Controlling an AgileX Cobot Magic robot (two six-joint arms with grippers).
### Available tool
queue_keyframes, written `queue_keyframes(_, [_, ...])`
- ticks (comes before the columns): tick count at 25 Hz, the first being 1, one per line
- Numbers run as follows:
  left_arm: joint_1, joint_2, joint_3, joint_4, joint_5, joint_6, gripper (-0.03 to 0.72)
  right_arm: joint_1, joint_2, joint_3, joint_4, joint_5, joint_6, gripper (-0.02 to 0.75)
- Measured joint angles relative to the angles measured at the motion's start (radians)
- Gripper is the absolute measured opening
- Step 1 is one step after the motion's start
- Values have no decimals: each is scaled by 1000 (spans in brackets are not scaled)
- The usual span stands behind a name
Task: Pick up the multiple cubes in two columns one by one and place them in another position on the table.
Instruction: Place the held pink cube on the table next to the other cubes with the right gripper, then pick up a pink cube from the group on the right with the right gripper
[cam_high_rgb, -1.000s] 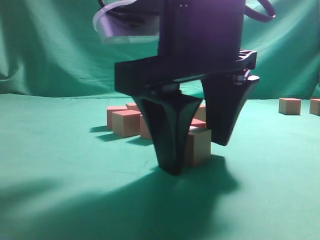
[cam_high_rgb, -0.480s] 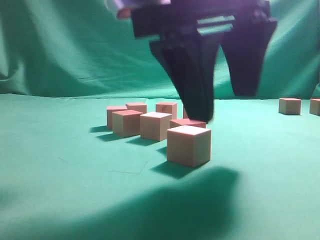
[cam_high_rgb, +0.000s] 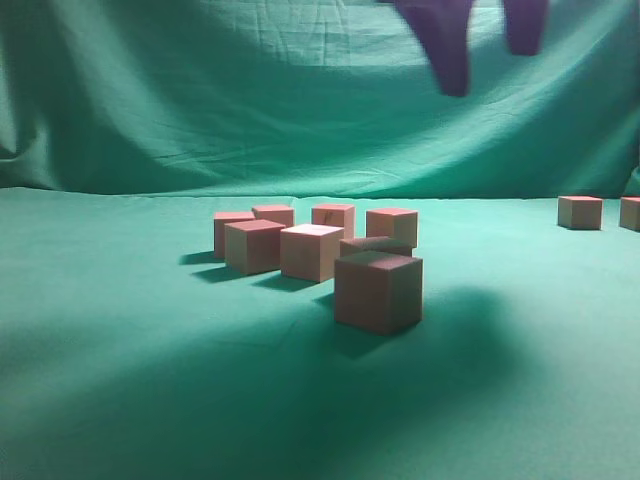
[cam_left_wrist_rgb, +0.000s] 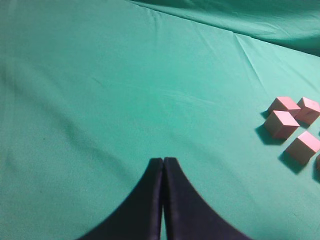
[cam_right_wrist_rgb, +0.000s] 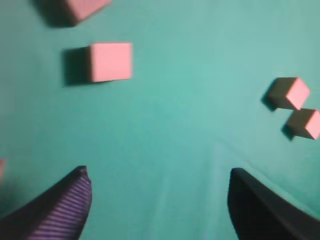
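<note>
Several cubes stand in a cluster on the green table (cam_high_rgb: 140, 390) in the exterior view. The nearest cube (cam_high_rgb: 378, 291) stands alone in front of them, in shadow. Two more cubes (cam_high_rgb: 580, 212) stand far right. My right gripper (cam_high_rgb: 488, 55) is open and empty, high above the cluster, with only its fingertips showing. In the right wrist view the right gripper (cam_right_wrist_rgb: 159, 175) hangs over bare cloth, with two cubes (cam_right_wrist_rgb: 111, 61) ahead to the left and two cubes (cam_right_wrist_rgb: 290, 93) at the right. My left gripper (cam_left_wrist_rgb: 163, 161) is shut and empty over bare cloth, with several cubes (cam_left_wrist_rgb: 281, 123) to its right.
A draped green backdrop curtain (cam_high_rgb: 200, 90) hangs behind the table. The table's cloth (cam_left_wrist_rgb: 100, 75) has light creases. Bare cloth lies to the left of and in front of the cluster.
My right gripper has opened off the nearest cube and risen from table height almost out of the top of the exterior view. The cube stays on the table.
</note>
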Motion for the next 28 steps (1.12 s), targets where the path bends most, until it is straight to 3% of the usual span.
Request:
queue_keyframes(5, [0,0,0,0,0,0,0,-218,0,-43,26,4,103,517])
queue_keyframes(10, [0,0,0,0,0,0,0,-431,19,-49,284,-64,118,517])
queue_keyframes(14, [0,0,0,0,0,0,0,-551,97,-98,438,-99,68,517])
queue_keyframes(17, [0,0,0,0,0,0,0,-587,166,-180,448,-103,51,517])
queue_keyframes(28, [0,0,0,0,0,0,0,-588,365,-350,409,-130,-26,517])
